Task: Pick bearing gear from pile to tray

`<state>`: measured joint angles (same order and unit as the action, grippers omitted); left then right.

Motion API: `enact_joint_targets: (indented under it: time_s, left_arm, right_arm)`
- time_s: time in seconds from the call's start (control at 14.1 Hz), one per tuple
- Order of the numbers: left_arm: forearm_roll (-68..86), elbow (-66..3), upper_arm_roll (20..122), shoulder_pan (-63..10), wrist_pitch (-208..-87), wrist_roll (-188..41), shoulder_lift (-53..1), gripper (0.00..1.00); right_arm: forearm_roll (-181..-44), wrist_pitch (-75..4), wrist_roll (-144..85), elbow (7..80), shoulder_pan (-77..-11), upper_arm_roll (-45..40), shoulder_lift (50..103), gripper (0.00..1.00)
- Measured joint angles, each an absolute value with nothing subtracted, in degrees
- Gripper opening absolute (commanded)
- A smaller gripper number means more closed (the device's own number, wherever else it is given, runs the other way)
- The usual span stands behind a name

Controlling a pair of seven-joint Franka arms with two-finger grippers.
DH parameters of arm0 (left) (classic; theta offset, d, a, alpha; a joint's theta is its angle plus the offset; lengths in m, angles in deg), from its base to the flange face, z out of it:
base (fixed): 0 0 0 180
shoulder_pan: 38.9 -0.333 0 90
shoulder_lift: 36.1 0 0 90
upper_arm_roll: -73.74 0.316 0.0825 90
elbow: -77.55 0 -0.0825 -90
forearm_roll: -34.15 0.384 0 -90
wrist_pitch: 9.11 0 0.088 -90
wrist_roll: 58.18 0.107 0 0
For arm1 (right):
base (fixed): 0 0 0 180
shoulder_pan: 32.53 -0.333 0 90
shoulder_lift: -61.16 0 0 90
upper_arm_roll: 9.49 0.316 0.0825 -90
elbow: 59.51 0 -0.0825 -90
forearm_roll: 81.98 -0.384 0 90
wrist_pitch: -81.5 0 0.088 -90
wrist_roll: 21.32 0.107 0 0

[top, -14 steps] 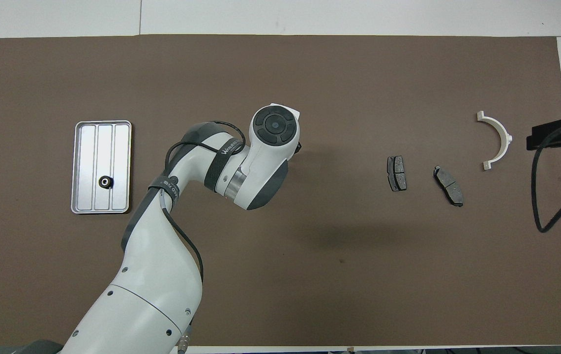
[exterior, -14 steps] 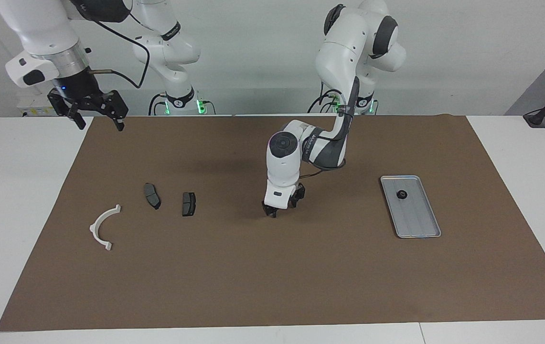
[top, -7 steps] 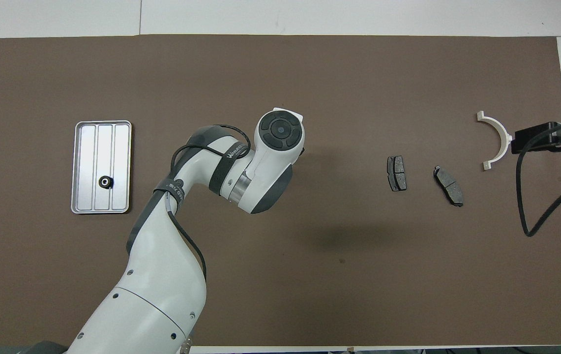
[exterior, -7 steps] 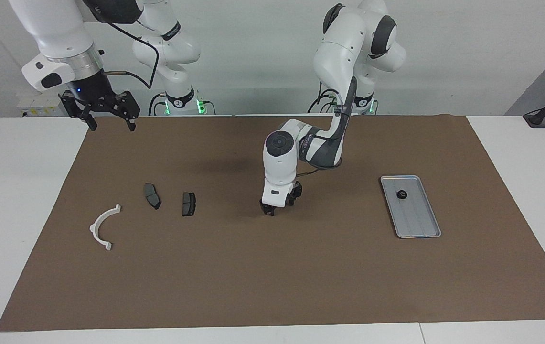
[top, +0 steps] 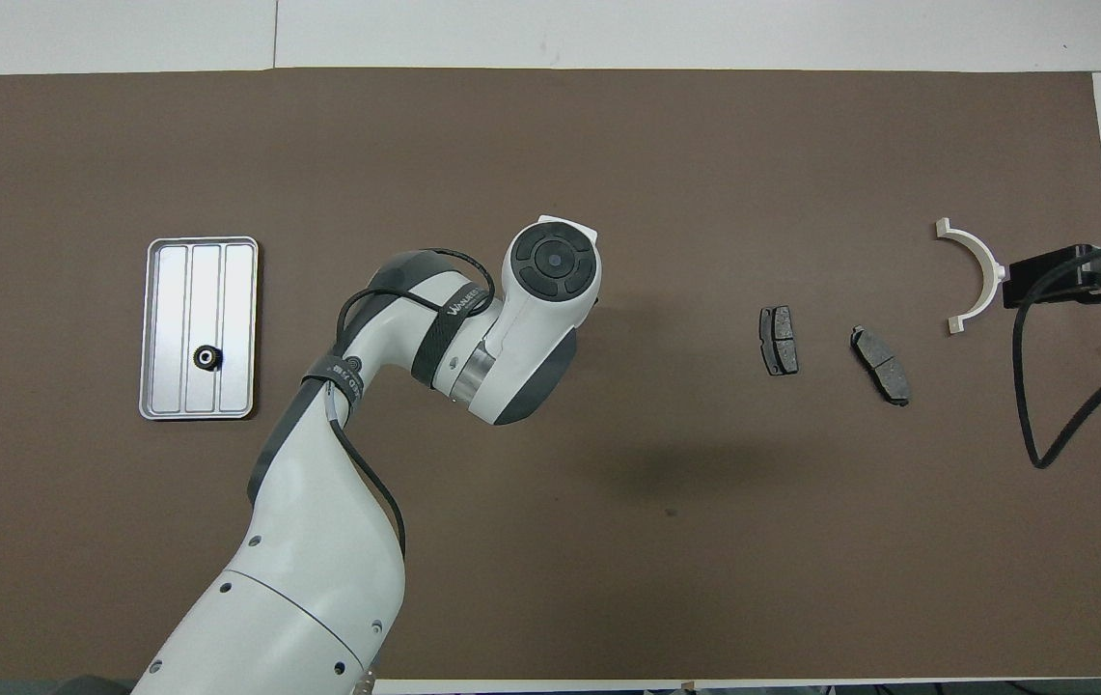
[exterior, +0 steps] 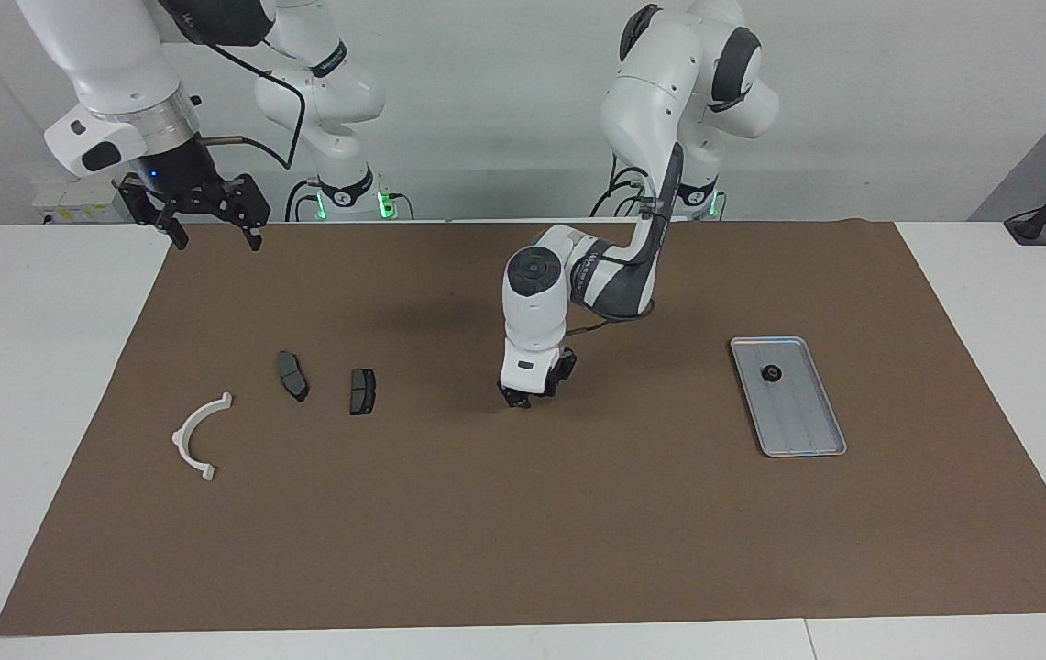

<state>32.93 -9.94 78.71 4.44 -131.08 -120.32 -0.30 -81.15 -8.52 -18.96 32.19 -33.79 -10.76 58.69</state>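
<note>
On brown mat (exterior: pixel 523 513), tray (exterior: pixel 811 431), white table (exterior: pixel 27 367)

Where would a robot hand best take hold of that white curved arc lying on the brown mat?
Probably at the middle of the white curved arc, coming straight down from above. It lies flat with open mat all round, and the band looks thin there, so one finger could go inside the curve and one outside; the notched ends seem more awkward.

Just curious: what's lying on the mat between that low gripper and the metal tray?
Nothing: bare brown mat between the left gripper and the tray, in the facing view.
</note>
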Motion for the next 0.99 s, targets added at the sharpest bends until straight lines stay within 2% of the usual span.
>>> enact_joint_targets:
  time_s: [0.14, 0.21, 0.71, 0.99]
  left_arm:
    - [33.0, -11.8, 79.1, 4.4, -131.2, -120.3, -1.6, 0.06]
    - [33.0, -12.5, 79.0, 4.5, -131.6, -120.3, -2.2, 0.0]
    - [32.9, -13.1, 79.8, 3.4, -132.1, -119.9, -3.4, 0.0]
    - [32.9, -13.5, 80.3, -4.3, -126.2, -109.3, -9.1, 0.0]
  right_arm:
    - [-81.2, -8.5, -19.0, 32.2, -33.8, -10.8, 58.7, 1.0]
    - [-81.2, -8.5, -19.0, 32.2, -33.7, -10.8, 58.7, 1.0]
    - [-81.2, -8.5, -19.0, 32.2, -33.6, -10.9, 58.7, 1.0]
    - [-81.2, -8.5, -18.9, 32.2, -33.6, -11.1, 58.7, 1.0]
